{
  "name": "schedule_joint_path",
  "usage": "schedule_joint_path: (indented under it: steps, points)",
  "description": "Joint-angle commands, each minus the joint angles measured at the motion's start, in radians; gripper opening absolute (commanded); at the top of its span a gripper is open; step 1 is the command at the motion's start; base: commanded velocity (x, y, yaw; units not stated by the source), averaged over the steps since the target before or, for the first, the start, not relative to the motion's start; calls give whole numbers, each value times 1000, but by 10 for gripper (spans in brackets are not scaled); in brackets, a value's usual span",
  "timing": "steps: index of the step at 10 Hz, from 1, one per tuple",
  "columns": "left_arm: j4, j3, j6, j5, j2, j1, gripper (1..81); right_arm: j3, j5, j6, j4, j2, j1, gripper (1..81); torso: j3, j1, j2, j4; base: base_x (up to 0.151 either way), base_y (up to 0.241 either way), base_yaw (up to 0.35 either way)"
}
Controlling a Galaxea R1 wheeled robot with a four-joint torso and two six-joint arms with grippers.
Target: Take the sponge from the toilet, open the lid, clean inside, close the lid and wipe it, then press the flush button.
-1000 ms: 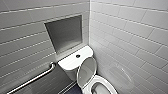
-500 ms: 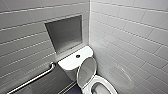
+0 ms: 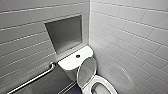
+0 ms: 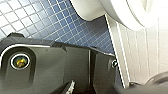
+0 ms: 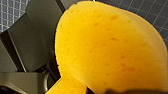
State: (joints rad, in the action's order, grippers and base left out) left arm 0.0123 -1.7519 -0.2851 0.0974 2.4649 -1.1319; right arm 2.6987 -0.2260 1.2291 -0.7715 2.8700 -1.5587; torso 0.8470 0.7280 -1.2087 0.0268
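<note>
Orange-yellow and pitted with small pores, the sponge [image 5: 107, 50] sits very close to the right wrist camera, clear of the blue mosaic floor [image 5: 152, 12] seen behind it. One broad rounded lobe shows, and it narrows to a pinched waist beside the dark parts of the arm. Its long axis runs from that lobe through the waist, but which way it points in the room cannot be told. The right gripper [image 5: 125, 91] is closed on the sponge, and large dark parts of it show at the sponge's left. In the head view the toilet [image 3: 71, 63] stands in a corner of grey tiled walls. The lid [image 3: 86, 71] is raised, its long axis upright, and its inner face is turned out over the open bowl [image 3: 101, 86]. Its back leans toward the front of the tank. The flush button [image 3: 78, 56] is a dark dot in the middle of the flat tank top, bare on all sides. The side wall [image 3: 130, 37] runs close along the bowl on the robot's right and leaves little room there. On the left a slanting grab bar [image 3: 32, 78] is fixed to the back wall under a square recessed niche [image 3: 65, 33], with dark floor [image 3: 75, 90] showing beside the bowl. The left wrist view looks along the floor at the bowl's white underside [image 4: 87, 10] and a white skirting strip [image 4: 120, 50]. Whether the left gripper is open or closed cannot be told.
</note>
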Motion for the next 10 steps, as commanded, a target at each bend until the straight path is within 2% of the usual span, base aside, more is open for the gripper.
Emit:
schedule_joint_path:
  steps: [1, 2, 3, 5, 6, 7, 9, 10]
  points:
    - [-143, 124, 4, 57, -113, 172, 811, 32, 94, -332, 295, 4, -34, 10, 0, 0, 0, 0, 0, 0, 0]
    - [-169, 137, 4, 57, -124, 214, 811, 24, 94, -468, 428, 4, -31, 10, 0, 0, 0, 0, 0, 0, 0]
    - [-198, 143, 3, 59, -122, 250, 811, 9, 94, -632, 561, -1, -24, 10, 0, 0, 0, 0, 0, 0, 0]
    - [-264, 138, 0, 59, -110, 316, 811, -42, 99, -872, 768, -25, -10, 10, 0, 0, 0, 0, 0, 0, 0]
    - [-307, 127, 0, 57, -101, 358, 811, -96, 100, -967, 845, -56, -5, 10, 0, 0, 0, 0, 0, 0, 0]
    - [-353, 111, -2, 56, -93, 396, 811, -172, 106, -1033, 900, -98, -4, 10, 0, 0, 0, 0, 0, 0, 0]
    - [-441, 95, -5, 44, -92, 459, 811, -295, 106, -1033, 908, -166, -7, 10, 0, 0, 1, 0, 0, 0, 0]
    - [-475, 78, -5, 42, -89, 484, 811, -315, 106, -1036, 897, -179, -8, 10, 0, 0, 1, 0, 0, 0, 0]
